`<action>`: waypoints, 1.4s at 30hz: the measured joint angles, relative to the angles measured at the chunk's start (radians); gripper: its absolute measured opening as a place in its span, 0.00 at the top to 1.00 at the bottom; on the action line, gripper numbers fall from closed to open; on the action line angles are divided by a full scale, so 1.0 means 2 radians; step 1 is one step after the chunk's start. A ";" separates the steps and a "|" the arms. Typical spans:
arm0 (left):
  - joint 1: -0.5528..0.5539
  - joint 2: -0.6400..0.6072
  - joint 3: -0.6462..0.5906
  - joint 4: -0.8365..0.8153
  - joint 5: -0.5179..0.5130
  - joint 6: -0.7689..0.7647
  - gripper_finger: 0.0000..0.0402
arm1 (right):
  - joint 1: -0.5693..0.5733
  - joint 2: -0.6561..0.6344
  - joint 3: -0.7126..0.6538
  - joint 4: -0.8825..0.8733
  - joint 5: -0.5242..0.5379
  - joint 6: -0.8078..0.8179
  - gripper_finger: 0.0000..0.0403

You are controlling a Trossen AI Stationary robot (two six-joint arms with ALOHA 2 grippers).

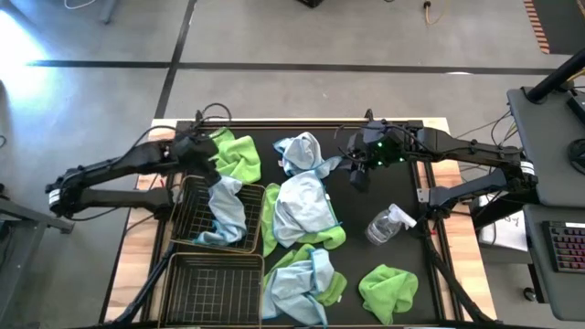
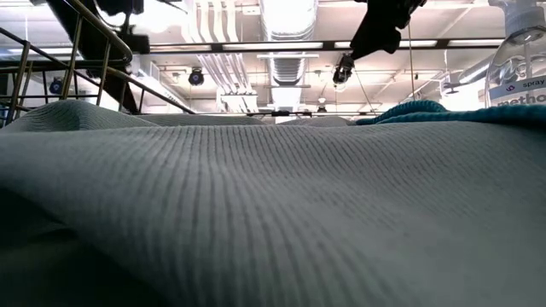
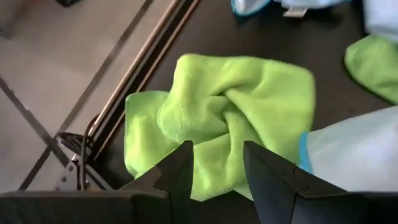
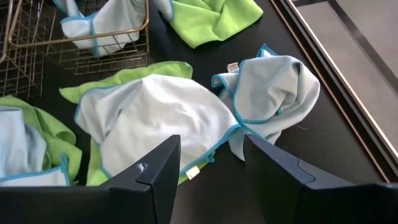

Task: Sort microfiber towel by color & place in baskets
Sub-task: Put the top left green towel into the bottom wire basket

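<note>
The black tabletop (image 1: 402, 274) carries two wire baskets (image 1: 216, 215) along its left edge; the farther one holds a pale blue towel (image 1: 226, 210). More blue and green towels (image 1: 302, 206) lie mid-tabletop. My left end effector (image 3: 217, 165) hovers with fingers apart, empty, over a green towel (image 3: 242, 106) at the far left corner. My right end effector (image 4: 211, 162) hangs likewise spread and empty above a blue towel (image 4: 273, 93) by the far edge.

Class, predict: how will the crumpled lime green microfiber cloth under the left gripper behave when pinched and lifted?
The lime green cloth lies in soft, bunched folds, so it will probably droop limply. It looks light, likely rising easily. Its fuzzy weave suggests the left gripper won't slip.
</note>
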 joint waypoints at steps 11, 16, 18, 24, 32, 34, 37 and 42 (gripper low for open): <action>0.063 0.087 0.010 0.016 0.060 0.037 0.69 | 0.000 0.000 0.000 -0.008 0.000 0.000 0.58; 0.095 0.105 0.013 0.034 0.066 0.056 0.69 | 0.000 0.000 -0.002 -0.008 0.000 0.000 0.58; 0.110 0.111 0.015 0.035 0.074 0.057 0.69 | 0.000 0.000 -0.004 -0.008 0.000 0.000 0.58; 0.150 0.127 0.017 0.038 0.104 0.064 0.69 | 0.000 0.000 -0.011 -0.009 0.000 -0.005 0.58; 0.173 0.155 0.017 0.039 0.147 0.067 0.69 | 0.000 0.000 -0.034 -0.008 0.000 -0.008 0.58; 0.173 0.162 0.017 0.043 0.194 0.067 0.69 | 0.000 0.000 -0.039 -0.008 0.000 -0.009 0.58; 0.172 0.175 0.017 0.053 0.262 0.067 0.69 | 0.000 0.000 -0.047 -0.008 0.000 -0.012 0.58; 0.172 0.202 0.017 0.071 0.285 0.062 0.69 | 0.000 0.000 -0.059 -0.008 0.000 -0.019 0.58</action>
